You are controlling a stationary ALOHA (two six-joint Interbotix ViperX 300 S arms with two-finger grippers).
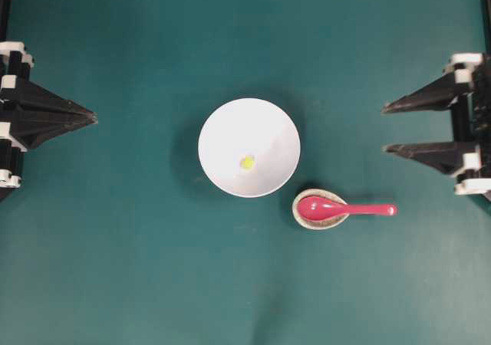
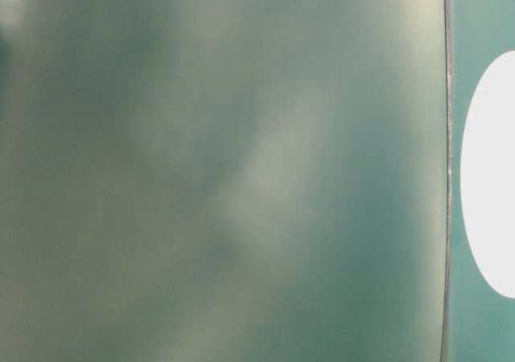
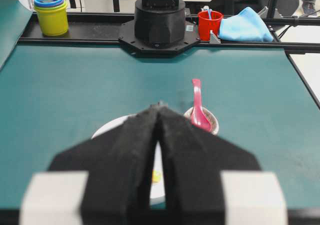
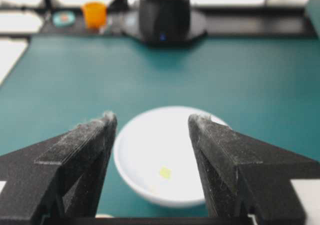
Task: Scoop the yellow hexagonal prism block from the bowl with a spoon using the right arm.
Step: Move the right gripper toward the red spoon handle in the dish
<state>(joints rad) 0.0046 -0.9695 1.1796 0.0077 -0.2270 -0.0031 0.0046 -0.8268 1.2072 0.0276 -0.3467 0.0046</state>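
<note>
I see my right gripper (image 1: 383, 129) wide open and empty at 3 o'clock; the yellow hexagonal prism block (image 1: 247, 162) sits in the bowl (image 1: 222, 130), well apart toward 9 o'clock.

You're looking down the right gripper (image 4: 152, 122); its two black fingers (image 4: 82, 150) stand wide apart, nothing between them but air. The bowl (image 4: 150, 185) sits on the teal table (image 4: 260, 80) framed in that gap, around 6 o'clock of frame centre, partly hidden behind both fingers. The yellow hexagonal prism block (image 4: 165, 172) lies inside the bowl, low in it, slightly toward the near wall. At 12 o'clock the other arm's black base (image 4: 165, 15) stands at the table's far edge, blurred. At 11 o'clock, an orange cup (image 4: 95, 14) with a small teal round thing (image 4: 63, 18) just beside it, too blurry to identify.
</note>
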